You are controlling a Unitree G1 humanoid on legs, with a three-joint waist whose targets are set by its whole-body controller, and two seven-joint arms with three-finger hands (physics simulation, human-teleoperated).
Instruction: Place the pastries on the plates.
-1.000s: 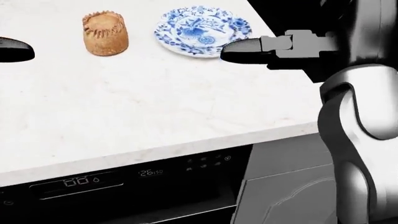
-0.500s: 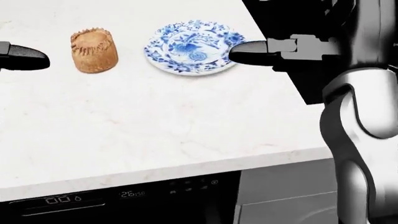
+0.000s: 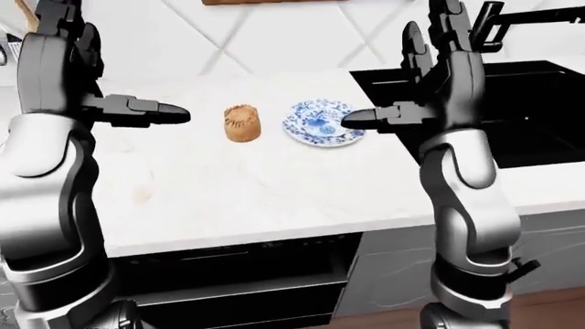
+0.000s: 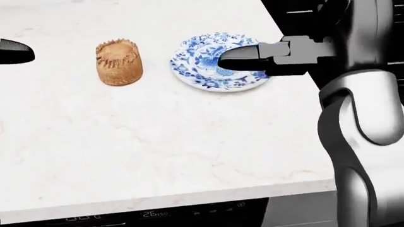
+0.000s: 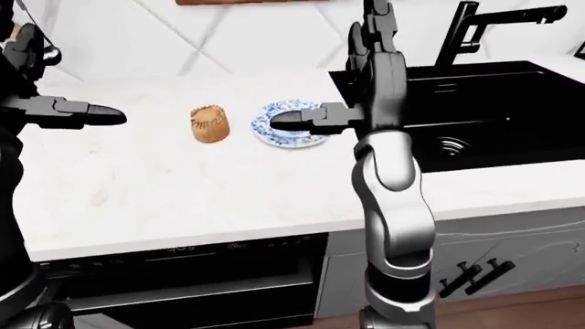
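Right hand (image 4: 243,57) hung over the plate (image 4: 195,71), fingers together, holding nothing. Pastry (image 4: 119,62) sat beside it on the surface (image 4: 157,142); a sideways sweep could've toppled it.

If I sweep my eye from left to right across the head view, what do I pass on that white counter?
Left hand → pastry → blue-and-white plate → right hand, reaching over the plate's right part.
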